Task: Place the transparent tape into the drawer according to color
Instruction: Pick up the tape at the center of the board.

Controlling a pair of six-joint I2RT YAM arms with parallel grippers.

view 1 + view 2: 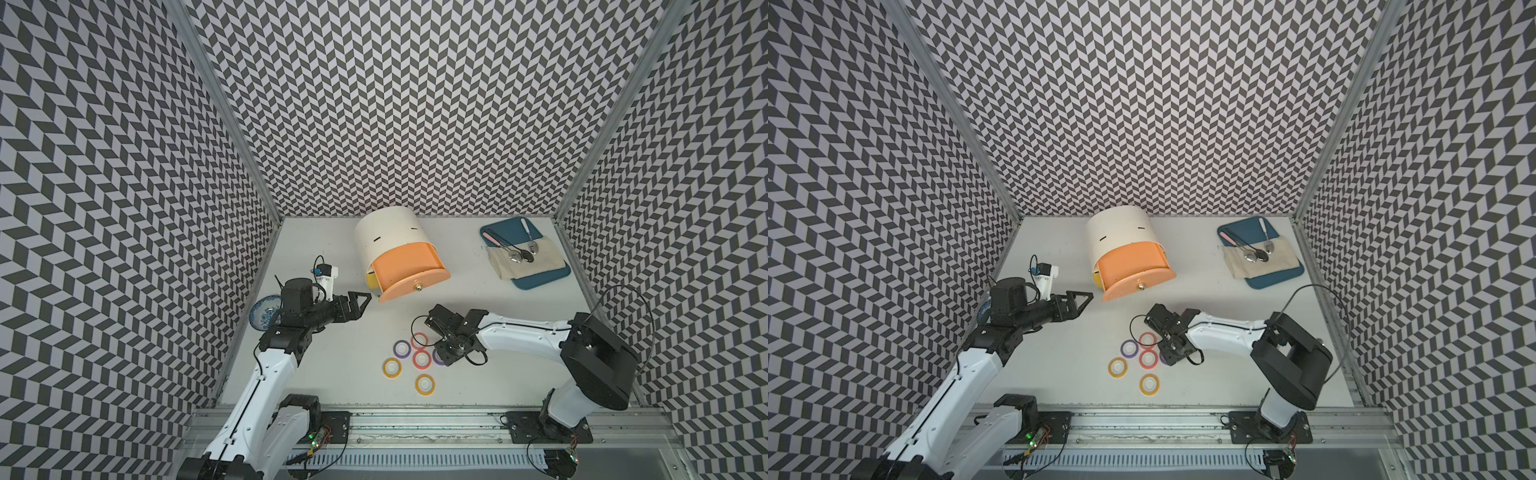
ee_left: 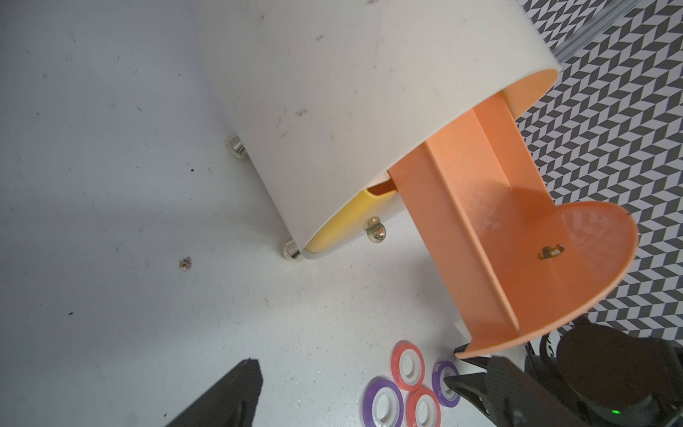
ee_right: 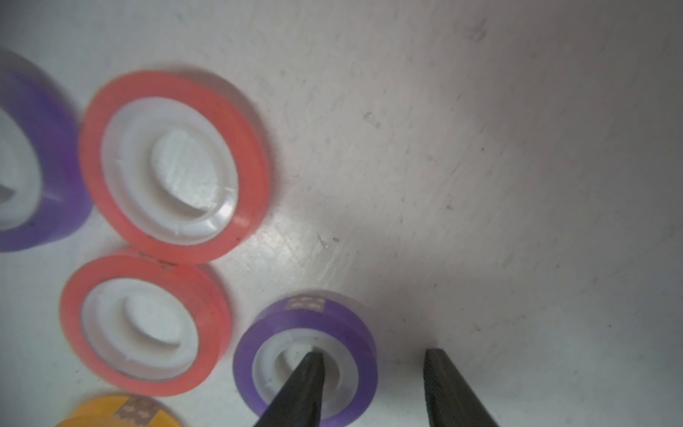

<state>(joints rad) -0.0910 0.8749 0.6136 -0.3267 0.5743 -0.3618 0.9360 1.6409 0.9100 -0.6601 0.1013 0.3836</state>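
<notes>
All six tape rolls lie flat on the table (image 1: pixel 332 374), bunched at lower centre in both top views, well apart from the cabinet (image 1: pixel 384 235) up at centre. Its peach drawer (image 1: pixel 409 270) is pulled far out. The yellow drawer (image 1: pixel 371 281) under it shows only a sliver. The right end effector (image 3: pixel 373 353) points down over the right side of the bunch, partly open. One finger (image 3: pixel 295 388) has its tip in the white core of a purple roll (image 3: pixel 306 325); the other stands outside the roll w/ bare table between, so it straddles the wall w/o clamping it. Left of that roll in the top views is a red-pink roll (image 1: pixel 421 358), w/ a second red-pink roll (image 1: pixel 419 340) right against it above. The other purple roll (image 1: pixel 402 349) is further left. A yellow-orange roll (image 1: pixel 392 368) and a second yellow-orange roll (image 1: pixel 425 384) lie lowest. The left end effector (image 1: pixel 363 306) hovers mid-left, near the peach drawer's front, fingers spread wide, nothing in them. A blue tray (image 1: pixel 505 230) w/ cloth & spoons sits upper right. A patterned bowl (image 1: pixel 261 316) sits at the table's left edge, partly behind the left arm.
</notes>
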